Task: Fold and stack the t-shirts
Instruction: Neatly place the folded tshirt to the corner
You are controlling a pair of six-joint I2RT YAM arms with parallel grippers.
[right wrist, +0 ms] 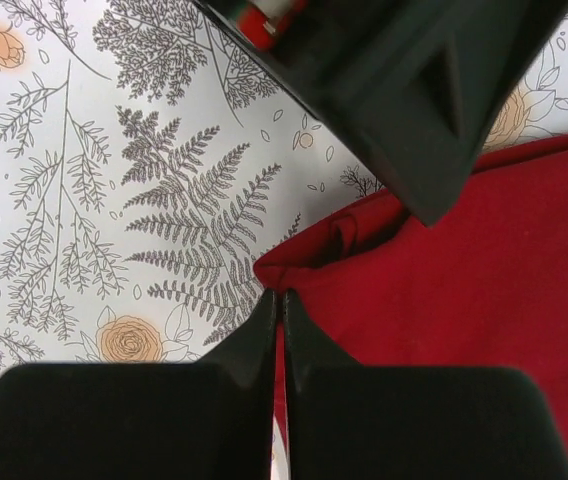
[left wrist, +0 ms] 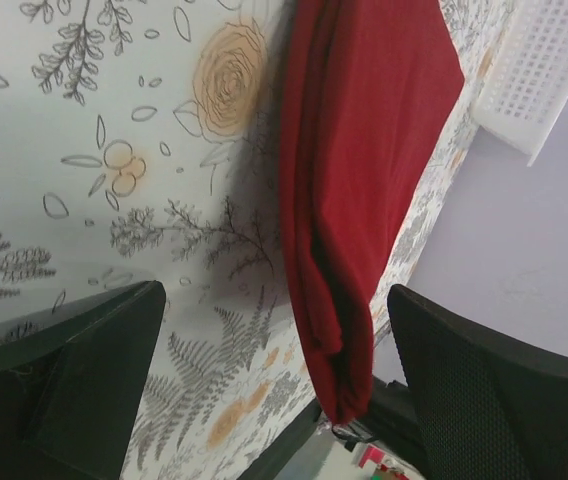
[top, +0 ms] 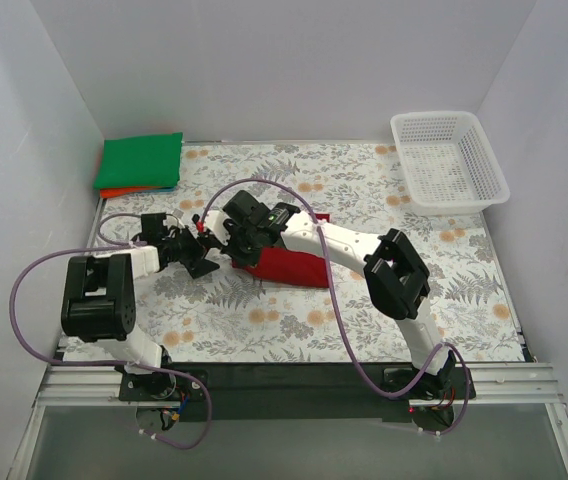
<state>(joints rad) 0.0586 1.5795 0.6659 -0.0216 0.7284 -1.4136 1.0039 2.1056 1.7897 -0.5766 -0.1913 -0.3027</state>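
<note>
The dark red t-shirt (top: 289, 265) lies folded mid-table. My right gripper (top: 236, 243) is shut on its left edge; in the right wrist view the fingertips (right wrist: 277, 310) pinch a thin strip of the red cloth (right wrist: 464, 290). My left gripper (top: 200, 258) is open just left of the shirt. In the left wrist view the red cloth (left wrist: 364, 150) hangs between the wide-apart fingers (left wrist: 74, 370), nearer the right one and touching neither. The green t-shirt (top: 141, 160) lies folded on the orange one (top: 114, 192) at the back left corner.
A white lattice basket (top: 449, 160) stands at the back right; it also shows in the left wrist view (left wrist: 544, 70). White walls close in the floral table (top: 364, 200) on three sides. The left gripper's black body (right wrist: 404, 90) is close above my right fingers.
</note>
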